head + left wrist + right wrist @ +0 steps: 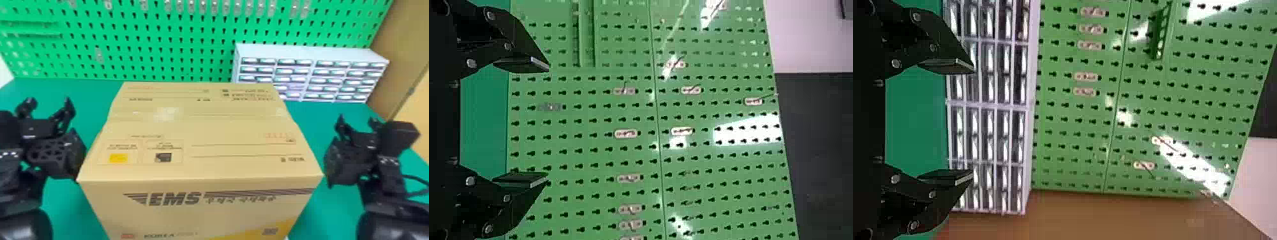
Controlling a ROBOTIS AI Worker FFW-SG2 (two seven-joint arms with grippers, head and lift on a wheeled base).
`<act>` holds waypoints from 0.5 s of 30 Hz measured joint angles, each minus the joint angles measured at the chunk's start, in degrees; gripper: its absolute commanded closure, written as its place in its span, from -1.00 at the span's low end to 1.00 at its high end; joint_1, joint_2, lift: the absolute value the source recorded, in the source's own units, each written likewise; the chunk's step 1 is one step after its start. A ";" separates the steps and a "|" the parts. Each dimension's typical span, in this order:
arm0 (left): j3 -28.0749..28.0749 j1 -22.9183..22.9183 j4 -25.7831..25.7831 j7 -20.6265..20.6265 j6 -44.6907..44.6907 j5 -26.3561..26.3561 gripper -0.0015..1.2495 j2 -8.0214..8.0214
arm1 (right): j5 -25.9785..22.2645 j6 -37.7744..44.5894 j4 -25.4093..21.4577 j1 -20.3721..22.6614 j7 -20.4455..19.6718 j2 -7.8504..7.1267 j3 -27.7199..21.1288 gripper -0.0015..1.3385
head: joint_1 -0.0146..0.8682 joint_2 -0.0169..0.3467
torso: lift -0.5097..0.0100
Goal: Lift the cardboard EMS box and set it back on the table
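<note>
The closed cardboard EMS box (204, 127) fills the middle of the head view, upright, its printed front facing me. My left gripper (46, 110) is beside the box's left side, fingers pointing toward the pegboard. In the left wrist view the left gripper (546, 122) is open with nothing between its fingers. My right gripper (357, 126) is at the box's right side, and in the right wrist view that gripper (973, 122) stands open and holds nothing. Both arms' wrist parts are close against the box's front corners; whether they press on it I cannot tell. The box's underside is hidden.
Behind the box, a green pegboard (143, 54) rises from the green table (89, 92). A white drawer cabinet (312, 54) stands at the back right, near a brown panel (392, 48) along the right side.
</note>
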 measured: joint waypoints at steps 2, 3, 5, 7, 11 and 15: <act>0.68 0.26 -0.47 0.00 0.00 -0.02 -0.24 0.03 | 0.03 0.00 -0.58 0.42 0.00 -0.01 -1.29 -0.23 | 0.57 -0.98 | 0.60; 0.91 0.34 -0.60 0.00 0.00 -0.03 -0.24 0.03 | 0.04 0.00 -0.79 0.55 0.00 0.00 -1.74 -0.23 | 0.57 -0.98 | 0.60; 1.28 0.48 -0.82 0.00 0.00 -0.03 -0.24 0.04 | 0.07 0.00 -1.13 0.75 0.00 0.05 -2.51 -0.23 | 0.57 -0.98 | 0.60; 1.42 0.54 -0.91 0.00 0.00 -0.04 -0.24 0.04 | 0.12 0.00 -1.29 0.82 0.01 0.11 -2.87 -0.23 | 0.57 -0.98 | 0.60; 1.43 0.56 -0.97 0.00 0.00 -0.23 -0.24 0.05 | 0.45 0.00 -1.40 0.71 0.00 0.31 -3.10 -0.23 | 0.57 -0.98 | 0.60; 1.38 0.48 -0.98 0.00 0.00 -0.32 -0.24 0.05 | 0.69 0.00 -1.41 0.47 0.00 0.50 -3.10 -0.23 | 0.57 -0.98 | 0.60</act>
